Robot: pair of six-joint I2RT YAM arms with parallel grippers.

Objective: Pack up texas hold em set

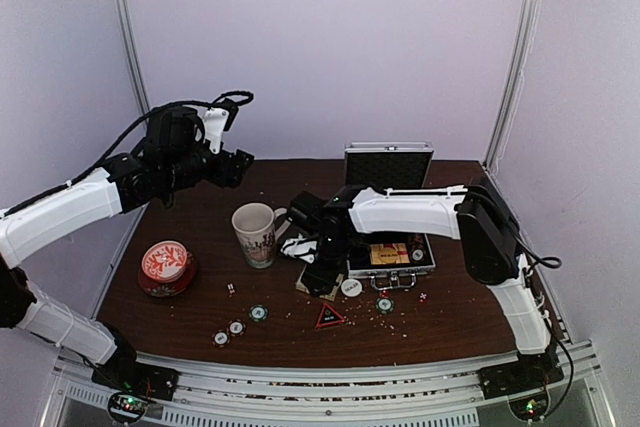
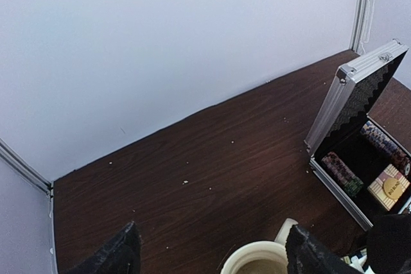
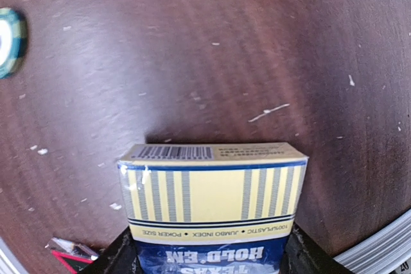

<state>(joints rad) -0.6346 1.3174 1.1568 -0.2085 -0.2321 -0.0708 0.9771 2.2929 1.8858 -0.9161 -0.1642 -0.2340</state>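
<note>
Briefcase half packed, stacked chips inside. Right gripper straddles the blue-yellow card box on the worktop, grasp unclear. Left gripper hangs released. Loose chips, dealer button and dice lie outside.

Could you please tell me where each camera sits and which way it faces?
Top: above and behind, looking down at the table; both arms show.
Left wrist: raised, facing the back wall and open case; its fingers show.
Right wrist: low, facing the card box between its fingers.
Shared: top and left wrist both show the case and mug.
</note>
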